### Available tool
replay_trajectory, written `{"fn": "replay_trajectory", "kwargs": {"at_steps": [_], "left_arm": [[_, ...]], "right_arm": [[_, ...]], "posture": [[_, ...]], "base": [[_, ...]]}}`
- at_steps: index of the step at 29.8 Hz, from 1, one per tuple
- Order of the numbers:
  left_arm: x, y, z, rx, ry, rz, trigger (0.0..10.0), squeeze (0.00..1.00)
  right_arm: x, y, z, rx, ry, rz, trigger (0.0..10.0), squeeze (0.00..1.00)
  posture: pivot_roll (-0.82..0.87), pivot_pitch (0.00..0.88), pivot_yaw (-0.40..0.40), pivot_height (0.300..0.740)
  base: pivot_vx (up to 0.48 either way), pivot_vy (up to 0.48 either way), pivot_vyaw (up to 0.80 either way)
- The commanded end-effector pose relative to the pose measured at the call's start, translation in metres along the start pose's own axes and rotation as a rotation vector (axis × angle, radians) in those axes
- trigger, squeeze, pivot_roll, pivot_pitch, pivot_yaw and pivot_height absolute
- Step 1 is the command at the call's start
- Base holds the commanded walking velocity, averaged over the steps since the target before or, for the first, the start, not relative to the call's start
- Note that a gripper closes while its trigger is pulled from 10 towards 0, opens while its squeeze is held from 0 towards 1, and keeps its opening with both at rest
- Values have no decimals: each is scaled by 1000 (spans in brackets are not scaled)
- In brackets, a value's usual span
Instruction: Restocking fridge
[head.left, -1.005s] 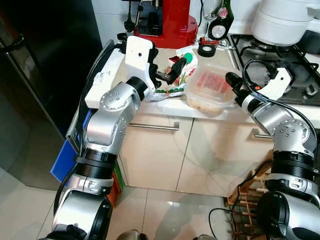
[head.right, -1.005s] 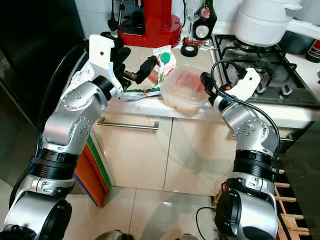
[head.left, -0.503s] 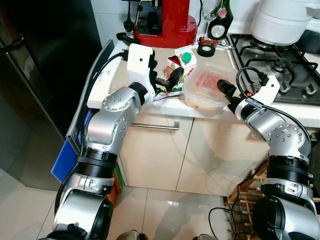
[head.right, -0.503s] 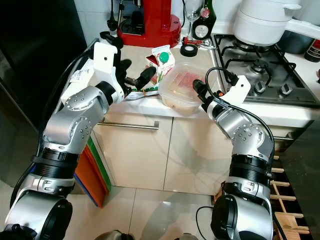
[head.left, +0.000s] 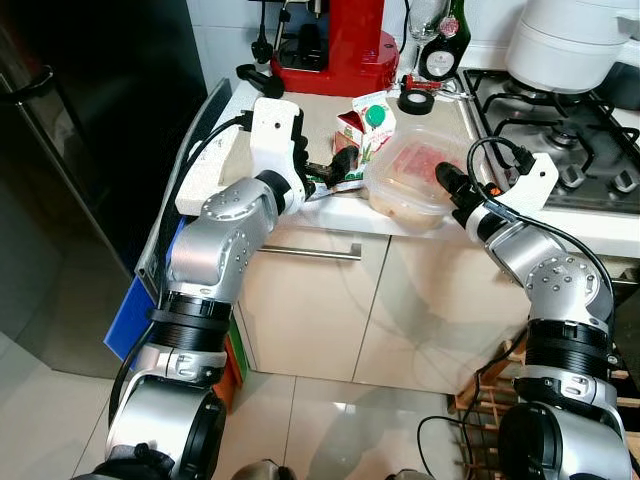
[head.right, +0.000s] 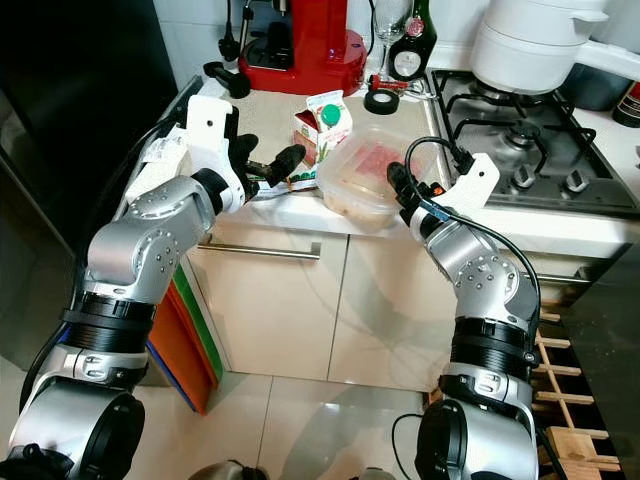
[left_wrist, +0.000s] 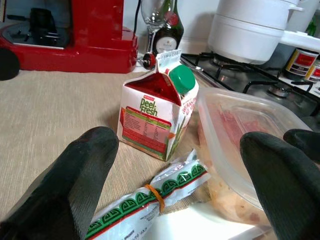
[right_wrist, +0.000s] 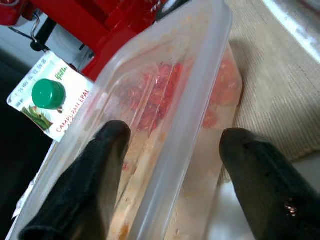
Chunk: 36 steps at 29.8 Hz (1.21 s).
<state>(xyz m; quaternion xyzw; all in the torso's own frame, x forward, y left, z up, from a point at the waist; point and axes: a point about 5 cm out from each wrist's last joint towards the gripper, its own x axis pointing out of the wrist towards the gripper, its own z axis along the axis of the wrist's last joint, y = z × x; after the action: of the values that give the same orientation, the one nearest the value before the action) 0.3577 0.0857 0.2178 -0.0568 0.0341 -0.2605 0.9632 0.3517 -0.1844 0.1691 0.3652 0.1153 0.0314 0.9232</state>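
Note:
A clear plastic container (head.left: 412, 178) of red and pale food sits at the counter's front edge. Left of it stands a small carton (head.left: 362, 124) with a green cap. A green-patterned packet (left_wrist: 150, 199) bound with a rubber band lies in front of the carton. My left gripper (head.left: 325, 165) is open low over the counter, its fingers (left_wrist: 75, 175) straddling the packet and pointing at the carton. My right gripper (head.left: 450, 185) is open at the container's right end, with the rim between its fingers (right_wrist: 260, 175).
A red appliance (head.left: 330, 40), a bottle (head.left: 440, 50) and a tape roll (head.left: 413, 98) stand behind the items. A gas hob (head.left: 560, 110) with a white pot (head.left: 575, 40) is at right. The dark fridge (head.left: 90, 120) stands at left, cabinet fronts (head.left: 300, 300) below.
My left gripper has dropped lower and drawn back a little from the carton. My right gripper has moved left and closed in on the container's end.

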Motion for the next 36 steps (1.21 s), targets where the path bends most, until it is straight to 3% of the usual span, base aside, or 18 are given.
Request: {"fn": "replay_trajectory", "kwargs": {"at_steps": [1, 17, 18, 27, 31, 32, 33, 35, 36], "left_arm": [[2, -2, 2, -4, 13, -11, 10000, 0], [2, -3, -1, -42, 43, -23, 10000, 0], [2, -3, -1, -42, 46, -23, 10000, 0], [1, -3, -2, -37, 49, -19, 10000, 0], [1, -2, -1, -28, 33, -16, 10000, 0], [1, -2, -1, 4, 21, -10, 10000, 0], [-1, 0, 1, 112, -30, 26, 10000, 0], [-2, 1, 3, 179, -70, 51, 10000, 0], [-3, 1, 3, 182, -84, 57, 10000, 0]], "right_arm": [[-2, -10, -4, -13, 14, -62, 0, 0], [-6, -9, 9, 43, -88, -41, 0, 0], [-8, -6, 20, 52, -162, -22, 0, 0], [-18, 7, 57, 43, -399, 45, 0, 0], [-22, 9, 65, -22, -459, 33, 0, 0], [-24, 11, 67, -79, -496, 28, 0, 0], [-29, 17, 70, -209, -567, 17, 0, 0], [-32, 20, 69, -302, -604, 8, 0, 0], [-33, 23, 67, -306, -607, 19, 0, 0]], "posture": [[-117, 0, 13, 740], [-121, 0, 15, 740], [-121, 0, 16, 740], [-119, 0, 14, 740], [-119, 0, 14, 740], [-118, 0, 13, 740], [-118, 0, 13, 740], [-120, 0, 15, 740], [-120, 0, 14, 740]], "base": [[0, 0, 0], [0, 0, 0], [0, 0, 0], [0, 0, 0], [0, 0, 0], [0, 0, 0], [0, 0, 0], [0, 0, 0], [0, 0, 0]]}}
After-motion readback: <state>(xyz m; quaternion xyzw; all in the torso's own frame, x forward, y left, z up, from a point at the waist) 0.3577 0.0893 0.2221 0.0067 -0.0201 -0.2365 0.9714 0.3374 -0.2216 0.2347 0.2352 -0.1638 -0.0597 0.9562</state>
